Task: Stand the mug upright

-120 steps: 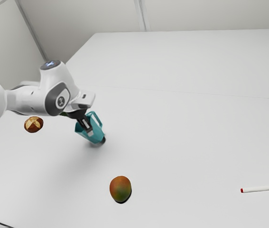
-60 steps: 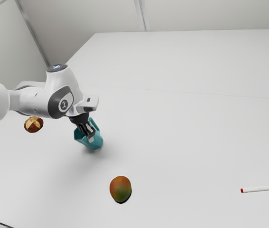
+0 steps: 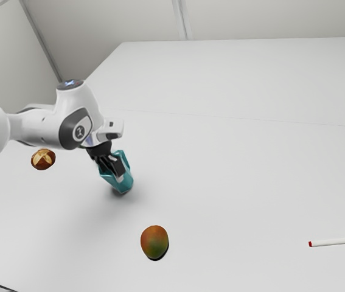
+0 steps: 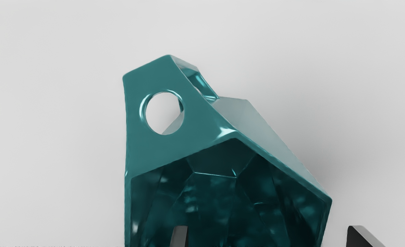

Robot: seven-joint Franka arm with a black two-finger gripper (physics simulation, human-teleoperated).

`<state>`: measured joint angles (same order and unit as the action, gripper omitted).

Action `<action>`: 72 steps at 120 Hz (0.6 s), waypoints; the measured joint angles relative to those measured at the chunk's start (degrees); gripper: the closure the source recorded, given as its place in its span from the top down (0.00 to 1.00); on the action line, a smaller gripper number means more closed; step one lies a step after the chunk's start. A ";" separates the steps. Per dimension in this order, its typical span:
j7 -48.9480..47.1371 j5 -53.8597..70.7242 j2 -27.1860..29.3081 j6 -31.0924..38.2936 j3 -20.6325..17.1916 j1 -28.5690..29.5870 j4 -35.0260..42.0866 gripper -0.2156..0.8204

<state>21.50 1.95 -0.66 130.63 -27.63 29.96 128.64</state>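
Here's the mug point(image 4: 219, 161), tilted, mouth facing me, perhaps touching the worktop point(image 3: 233, 182)! My fingers point(image 4: 180, 237) stand open, one at its mouth, one outside the rim: a straddle that looks meant for pinching the wall.

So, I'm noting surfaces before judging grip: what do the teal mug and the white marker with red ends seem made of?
The mug looks hard and glossy, perhaps glazed ceramic, though plastic is possible: bright glints line its edges and the round hole in its handle. The marker is probably smooth plastic, judging by its evenly white barrel and solid red ends; its finish is unclear.
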 joint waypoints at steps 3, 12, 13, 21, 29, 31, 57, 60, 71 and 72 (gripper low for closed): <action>-0.13 0.01 0.62 -0.11 -0.05 0.09 -0.21 0.70; -0.47 0.04 2.64 -0.49 -0.12 0.30 -0.47 0.73; -0.51 0.04 2.83 -0.53 -0.13 0.30 -0.51 0.73; -0.77 0.05 3.71 -1.59 -0.14 0.07 -2.21 0.75; -1.02 0.06 3.95 -3.43 -0.27 -0.31 -5.11 0.76; -1.09 0.05 3.95 -4.05 -0.29 -0.41 -6.00 0.76; -3.38 -0.82 3.50 -16.33 -0.71 0.09 -20.87 0.78; -3.79 -0.86 3.36 -17.89 -0.63 -0.18 -22.43 0.78; -5.57 -0.71 2.33 -24.02 6.93 -9.14 -28.30 0.79; -5.72 -0.69 2.23 -24.58 8.14 -10.50 -28.82 0.79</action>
<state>15.78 1.27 1.57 106.05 -19.49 19.47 99.82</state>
